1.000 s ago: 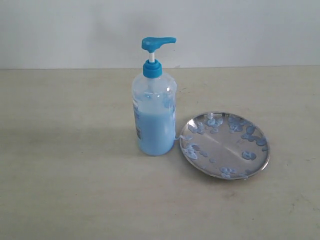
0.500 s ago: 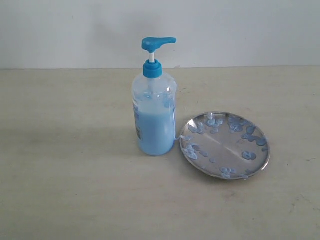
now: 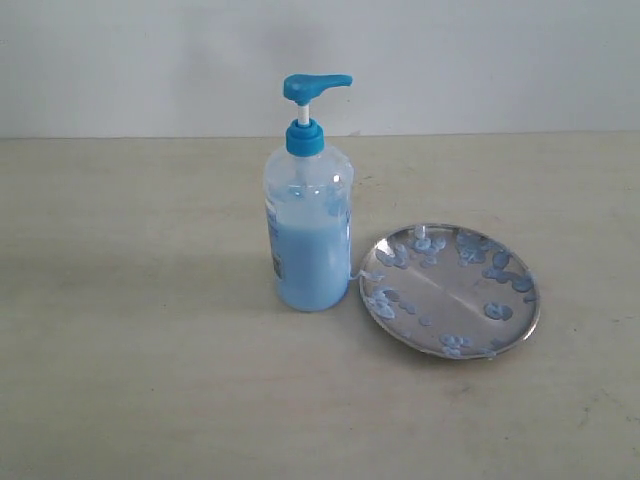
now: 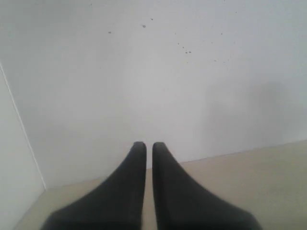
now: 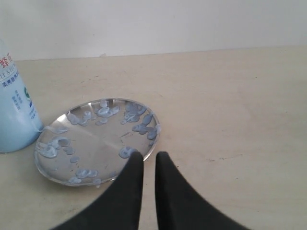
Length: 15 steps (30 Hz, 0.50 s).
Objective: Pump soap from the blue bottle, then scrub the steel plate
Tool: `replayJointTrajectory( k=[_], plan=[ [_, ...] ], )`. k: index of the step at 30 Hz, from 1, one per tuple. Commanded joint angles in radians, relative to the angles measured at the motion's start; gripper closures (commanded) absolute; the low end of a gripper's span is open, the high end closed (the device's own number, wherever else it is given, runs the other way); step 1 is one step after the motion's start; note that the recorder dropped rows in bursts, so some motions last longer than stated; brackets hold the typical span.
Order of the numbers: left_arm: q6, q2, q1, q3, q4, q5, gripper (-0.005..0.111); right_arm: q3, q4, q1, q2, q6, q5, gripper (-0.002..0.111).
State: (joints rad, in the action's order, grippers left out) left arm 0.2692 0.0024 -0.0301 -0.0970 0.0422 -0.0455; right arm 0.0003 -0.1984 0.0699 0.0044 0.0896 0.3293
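Observation:
The blue bottle (image 3: 308, 230) stands upright on the table with its pump head raised and pale blue soap filling its lower part. Right beside it lies the steel plate (image 3: 450, 285), speckled with soap blobs (image 3: 498, 311). Neither gripper shows in the exterior view. My right gripper (image 5: 148, 154) is shut and holds nothing; it hovers well short of the plate and points past its rim, with the bottle's side (image 5: 14, 115) at the picture's edge. My left gripper (image 4: 149, 143) is shut with nothing in it and faces a bare white wall; bottle and plate are out of its view.
A beige table (image 3: 150, 350) stretches out on all sides of the bottle and plate. A white wall (image 3: 480, 60) stands behind the table's far edge. In the left wrist view, a wall corner (image 4: 19, 120) is at the left, well beyond the left gripper.

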Motion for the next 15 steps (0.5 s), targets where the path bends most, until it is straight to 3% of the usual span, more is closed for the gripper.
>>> replayJointTrajectory(
  k=[1, 4, 6, 15],
  plan=[
    [-0.070, -0.002, 0.002, 0.097, 0.002, 0.116, 0.102, 0.000, -0.002, 0.002, -0.004, -0.003, -0.009, 0.109],
    [-0.310, -0.002, 0.002, 0.097, 0.002, -0.123, 0.102, 0.000, -0.002, 0.002, -0.004, -0.003, -0.009, 0.109],
    [-0.363, -0.002, 0.000, 0.097, -0.008, -0.331, 0.102, 0.000, -0.002, 0.002, -0.004, -0.003, -0.009, 0.109],
    [-0.394, -0.002, 0.000, 0.097, -0.015, -0.325, 0.102, 0.000, -0.002, 0.002, -0.004, -0.003, -0.007, 0.109]
  ],
)
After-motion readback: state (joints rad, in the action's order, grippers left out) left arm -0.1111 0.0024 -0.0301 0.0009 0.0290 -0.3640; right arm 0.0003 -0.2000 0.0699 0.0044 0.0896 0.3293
